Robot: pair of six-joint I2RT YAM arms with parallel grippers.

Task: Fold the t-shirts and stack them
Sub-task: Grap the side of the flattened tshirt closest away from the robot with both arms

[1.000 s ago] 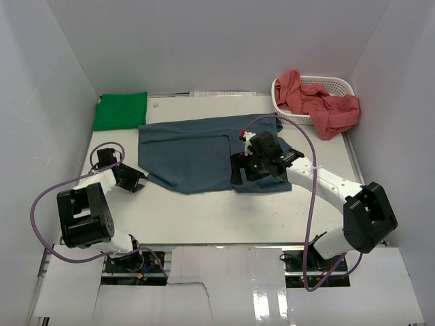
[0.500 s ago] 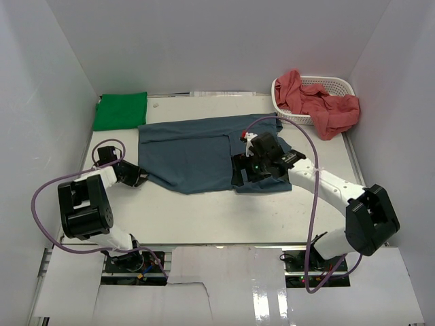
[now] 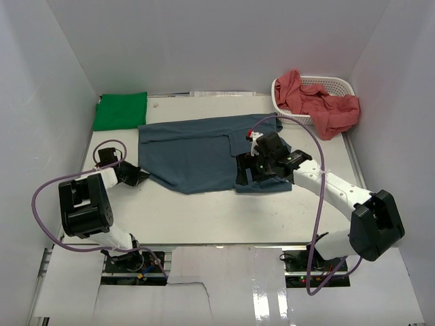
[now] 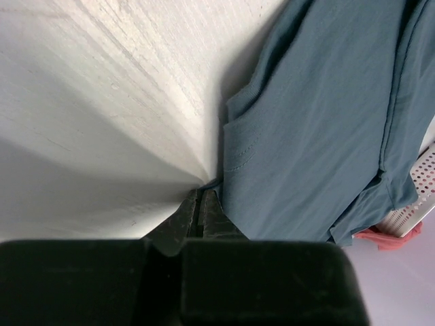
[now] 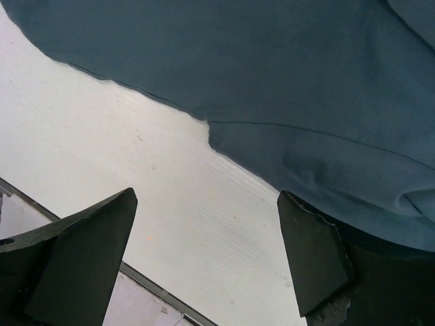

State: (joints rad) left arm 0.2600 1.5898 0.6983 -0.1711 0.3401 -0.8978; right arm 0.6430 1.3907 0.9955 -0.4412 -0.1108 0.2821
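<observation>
The slate blue t-shirt [image 3: 200,153] lies spread on the table, its right part folded over. My left gripper [image 3: 141,175] is low at the shirt's near-left corner. In the left wrist view its fingertips [image 4: 200,195] are pressed together with the blue shirt's [image 4: 312,122] edge caught at their tips. My right gripper [image 3: 249,170] hovers over the shirt's near-right part, open. In the right wrist view the right gripper [image 5: 205,197] spans the blue hem [image 5: 285,142] and bare table, with nothing between the fingers. A bright green t-shirt [image 3: 121,110] lies folded at the far left.
A white perforated basket [image 3: 340,85] stands at the far right with salmon red t-shirts [image 3: 319,105] spilling over its rim. In the left wrist view the basket [image 4: 416,193] shows past the blue shirt. White walls close in the table on three sides.
My left gripper slid in to the shirt's near-left corner and closed from half open to shut. The right gripper drifted slightly right over the shirt, still open.
</observation>
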